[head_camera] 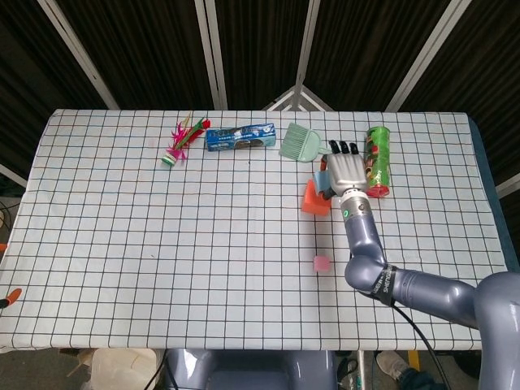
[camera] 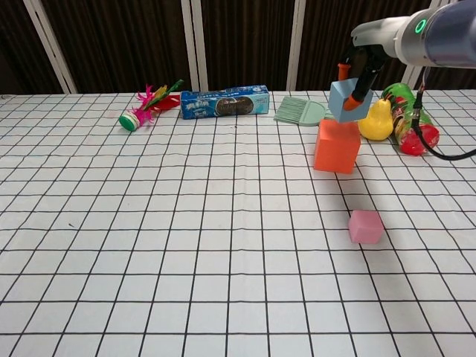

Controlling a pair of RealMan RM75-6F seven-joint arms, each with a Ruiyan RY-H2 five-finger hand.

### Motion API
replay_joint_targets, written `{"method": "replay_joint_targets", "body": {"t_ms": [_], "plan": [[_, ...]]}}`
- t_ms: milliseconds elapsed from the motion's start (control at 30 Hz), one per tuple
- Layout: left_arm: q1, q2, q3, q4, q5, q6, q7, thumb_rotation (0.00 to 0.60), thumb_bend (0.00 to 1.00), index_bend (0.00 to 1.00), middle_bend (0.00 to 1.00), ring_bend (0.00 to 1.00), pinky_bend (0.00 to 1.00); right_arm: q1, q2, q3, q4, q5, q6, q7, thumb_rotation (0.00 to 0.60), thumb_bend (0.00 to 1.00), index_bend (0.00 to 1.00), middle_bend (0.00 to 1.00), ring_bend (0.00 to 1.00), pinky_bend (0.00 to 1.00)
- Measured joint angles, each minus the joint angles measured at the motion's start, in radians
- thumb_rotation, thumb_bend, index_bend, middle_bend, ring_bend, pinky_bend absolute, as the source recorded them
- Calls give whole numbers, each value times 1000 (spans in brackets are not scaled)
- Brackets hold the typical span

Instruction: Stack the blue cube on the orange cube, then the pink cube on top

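The orange cube stands on the checked cloth at the right rear, also seen from the head camera. Just above it hangs the blue cube, tilted and clear of the orange top, pinched by my right hand. From the head view the right hand covers most of the blue cube. The pink cube lies alone nearer the front. My left hand's fingertips show at the left edge of the head view.
Along the back edge lie a feather shuttlecock, a blue cookie pack and a green brush. A yellow pear and a green chips can sit right beside the orange cube.
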Motion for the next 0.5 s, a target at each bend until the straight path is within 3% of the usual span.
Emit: {"method": "replay_joint_targets", "body": {"t_ms": [500], "plan": [[-6,6,-2,9,-5,-20,-20,600,206,216,5,0,18,24,-78,71,-33,161,167,-162,600,816,757,87,63,0]]}}
